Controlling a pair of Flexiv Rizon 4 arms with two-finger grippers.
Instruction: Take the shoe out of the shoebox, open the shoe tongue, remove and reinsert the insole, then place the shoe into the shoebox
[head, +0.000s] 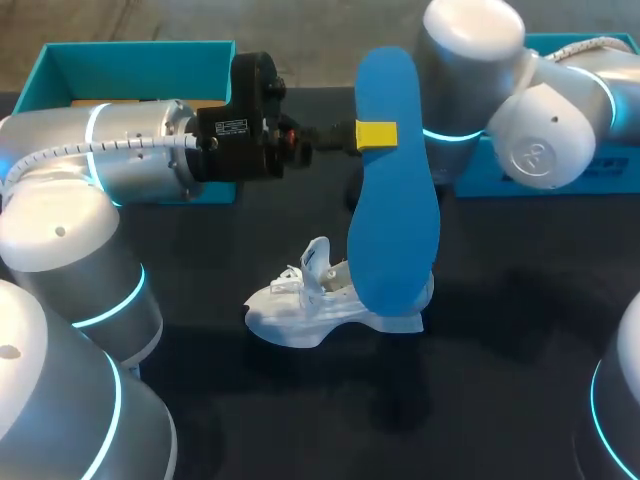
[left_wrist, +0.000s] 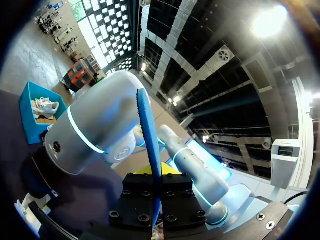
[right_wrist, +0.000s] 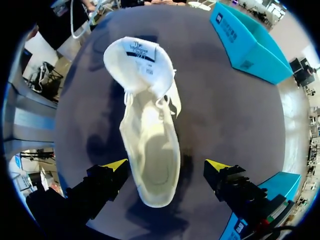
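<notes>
The shoe stands upright at the middle of the table, out of its box, with the tongue folded open and nothing inside. The blue insole is out, held flat above the shoe by the left tool, which is clamped on it. The right tool hangs over the heel, fingers wide apart and holding nothing. Left to do, I judge: reinsert the insole, then box the shoe. The dark table carries one teal shoebox at ten o'clock and a second shoebox at two o'clock.
</notes>
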